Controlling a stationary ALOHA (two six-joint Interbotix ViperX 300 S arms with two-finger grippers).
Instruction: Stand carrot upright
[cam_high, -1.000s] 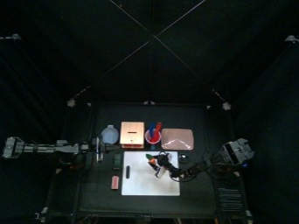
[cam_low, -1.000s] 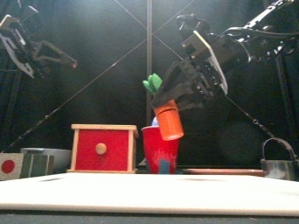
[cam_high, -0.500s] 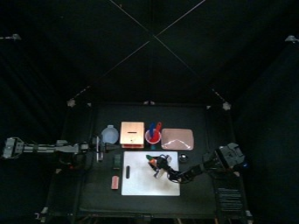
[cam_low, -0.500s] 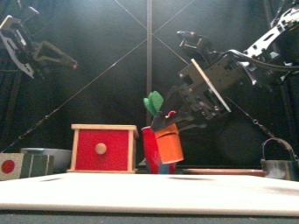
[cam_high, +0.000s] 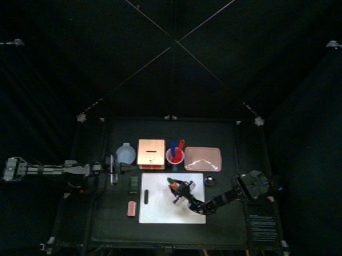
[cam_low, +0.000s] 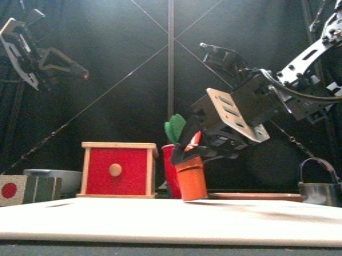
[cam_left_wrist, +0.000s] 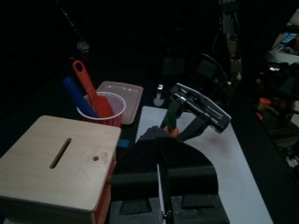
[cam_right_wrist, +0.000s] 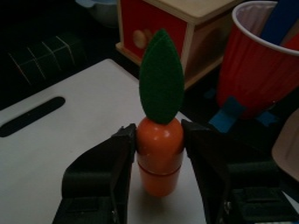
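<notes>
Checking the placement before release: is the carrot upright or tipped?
Upright: the carrot is held green tip up, orange end down above the white sheet, between the right gripper's jaws.

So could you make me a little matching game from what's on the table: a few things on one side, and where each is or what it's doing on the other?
Things:
1. carrot
2. red cup
3. wooden box
4. left pincer

Places or states:
A. holds blue and red utensils
B. upright between the right pincer jaws, green leaf on top
C. has a slot in its pale top
D. held above the table, away from the carrot

Pairs: 1-B, 2-A, 3-C, 4-D
</notes>
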